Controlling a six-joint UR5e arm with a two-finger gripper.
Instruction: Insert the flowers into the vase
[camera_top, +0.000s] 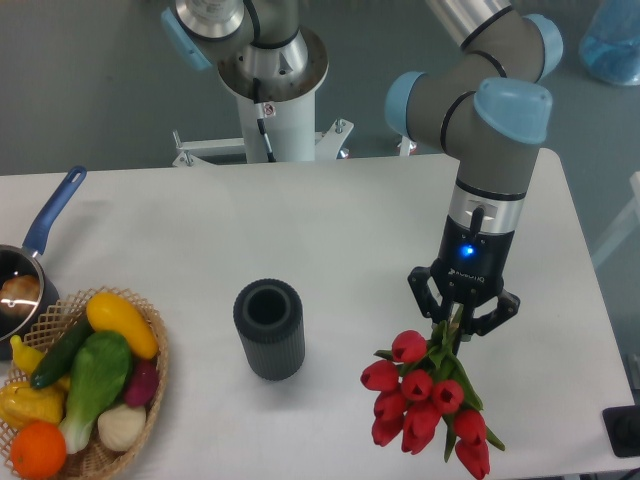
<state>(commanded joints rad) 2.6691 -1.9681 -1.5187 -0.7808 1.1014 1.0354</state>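
Observation:
The flowers (422, 398), a bunch of red closed tulip heads with green stems and leaves, hang at the right front of the table. My gripper (457, 320) points down over them and is shut on the green stems just above the heads. The vase (269, 328), a dark ribbed cylinder with an open round mouth, stands upright near the table's middle, well to the left of the flowers and apart from them.
A wicker basket (152, 375) of colourful fruit and vegetables sits at the front left corner. Behind it, a metal saucepan (18, 290) with a blue handle (55, 210) lies at the left edge. The robot base (272, 75) stands behind the table.

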